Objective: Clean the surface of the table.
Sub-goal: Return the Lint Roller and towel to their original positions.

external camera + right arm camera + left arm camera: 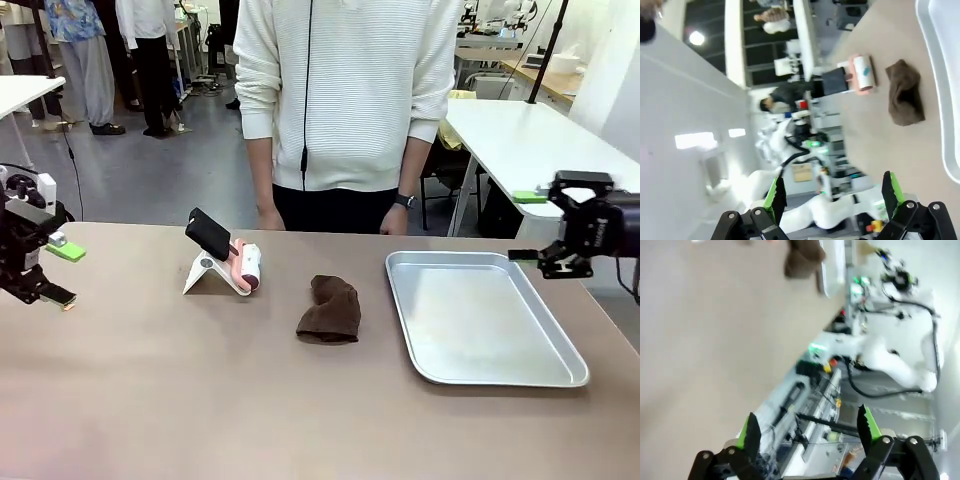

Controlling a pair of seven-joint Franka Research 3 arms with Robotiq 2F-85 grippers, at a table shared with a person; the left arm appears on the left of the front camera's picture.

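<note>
The taupe-brown table (150,390) spreads across the front view. A crumpled brown cloth (329,310) lies near its middle, and it also appears in the wrist views as the cloth (802,257) and the cloth (905,92). My left gripper (63,274) hovers open at the table's left edge, far from the cloth, with nothing between its green pads (751,432). Over the right edge, beyond the tray, my right gripper (524,227) hangs open and empty, its pads (891,192) spread wide.
A silver metal tray (480,370) lies right of the cloth. A pink lint roller (246,268) and a black phone lean on a white stand left of the cloth. A person in a white sweater (345,90) stands at the far edge, hands down.
</note>
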